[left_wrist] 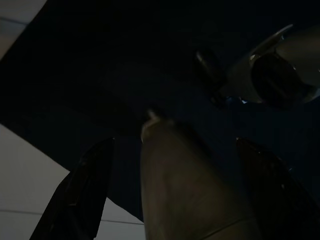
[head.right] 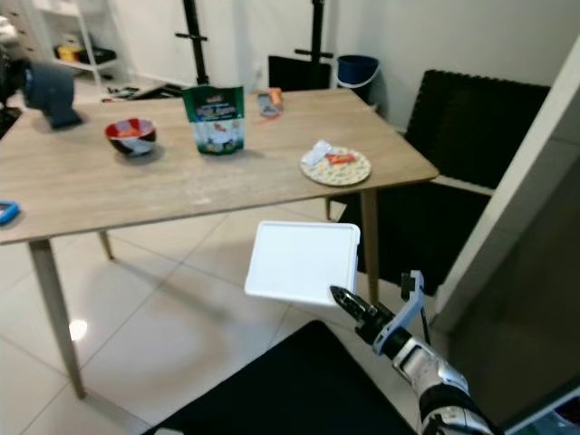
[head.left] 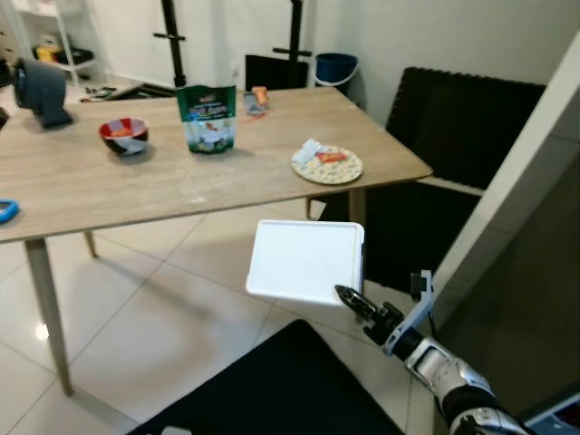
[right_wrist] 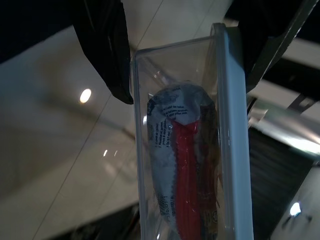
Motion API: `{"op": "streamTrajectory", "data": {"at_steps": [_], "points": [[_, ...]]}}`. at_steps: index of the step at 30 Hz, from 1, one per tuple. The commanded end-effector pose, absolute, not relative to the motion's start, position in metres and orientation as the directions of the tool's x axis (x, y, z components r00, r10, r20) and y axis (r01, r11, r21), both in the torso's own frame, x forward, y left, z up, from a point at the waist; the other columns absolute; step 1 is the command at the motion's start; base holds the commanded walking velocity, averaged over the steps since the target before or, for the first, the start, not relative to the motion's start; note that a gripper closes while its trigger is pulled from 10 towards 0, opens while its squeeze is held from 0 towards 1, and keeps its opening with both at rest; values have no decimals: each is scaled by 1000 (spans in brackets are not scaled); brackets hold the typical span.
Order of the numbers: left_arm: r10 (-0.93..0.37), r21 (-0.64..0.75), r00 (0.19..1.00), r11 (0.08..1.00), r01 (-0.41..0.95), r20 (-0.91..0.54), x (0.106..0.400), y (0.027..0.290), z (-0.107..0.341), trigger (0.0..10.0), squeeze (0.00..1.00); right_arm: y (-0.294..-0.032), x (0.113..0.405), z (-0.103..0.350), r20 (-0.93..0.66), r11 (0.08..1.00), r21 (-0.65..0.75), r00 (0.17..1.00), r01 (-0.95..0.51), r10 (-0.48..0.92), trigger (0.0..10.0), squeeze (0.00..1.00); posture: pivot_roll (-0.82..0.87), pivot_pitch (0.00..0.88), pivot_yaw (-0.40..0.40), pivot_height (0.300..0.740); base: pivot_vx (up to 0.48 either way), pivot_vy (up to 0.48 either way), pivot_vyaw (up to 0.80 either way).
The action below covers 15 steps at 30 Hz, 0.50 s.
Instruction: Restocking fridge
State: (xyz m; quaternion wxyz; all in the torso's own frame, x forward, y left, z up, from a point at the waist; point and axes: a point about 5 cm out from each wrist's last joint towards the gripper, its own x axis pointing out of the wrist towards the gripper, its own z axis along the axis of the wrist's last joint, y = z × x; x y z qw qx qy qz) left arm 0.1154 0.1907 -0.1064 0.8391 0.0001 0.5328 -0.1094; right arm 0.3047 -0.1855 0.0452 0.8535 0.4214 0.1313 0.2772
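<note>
Holding a clear plastic container (head.left: 305, 261) with a white lid by its near edge, the right gripper (head.left: 352, 300) sits at table height over the tiled floor (head.left: 163, 299), its two black fingers pinched onto the box, one on each side. The right wrist view looks along the container (right_wrist: 187, 150), and through its clear wall a white and red food packet (right_wrist: 184, 165) lies inside.

Beyond the gripper and the box stands a light wooden table (head.left: 118, 186). On it, toward the far side, is a green snack bag (head.left: 207, 117) standing upright; off to the gripper's left of that is a red bowl (head.left: 124, 135), and nearer the table corner closest to the gripper is a patterned plate (head.left: 327, 165) with small wrappers on it. A dark blue object (head.left: 38, 89) stands at the table's far left end, and a blue item (head.left: 5, 211) lies at its left edge.

To the gripper's right rises a pale slanted panel (head.left: 521, 172). Behind the table corner are dark foam mats (head.left: 453, 127), and a blue bucket (head.left: 335, 65) stands by the far wall. Below the gripper lies a black mat (head.left: 281, 390).

The left gripper (left_wrist: 170, 190) hangs in the dark, its fingers spread over a dark surface.
</note>
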Motion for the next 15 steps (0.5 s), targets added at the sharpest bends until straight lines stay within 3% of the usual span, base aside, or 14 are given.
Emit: {"op": "streamTrajectory", "data": {"at_steps": [1,10,15], "points": [[-177,-113,373,976,186,-911,104,193,-109,10000,0,-185,304,43,13,487,797,816,-358,578,10000,0,-95,0,-25,740,0,0,-769],[-172,-108,371,976,187,-912,103,196,-109,10000,0,-210,285,13,-197,614,781,886,-118,420,10000,0,-96,0,-26,740,0,0,-767],[-179,-113,378,975,192,-908,109,188,-109,10000,0,-249,250,-21,-472,698,666,873,262,122,10000,0,-96,0,-28,740,0,0,-756]]}}
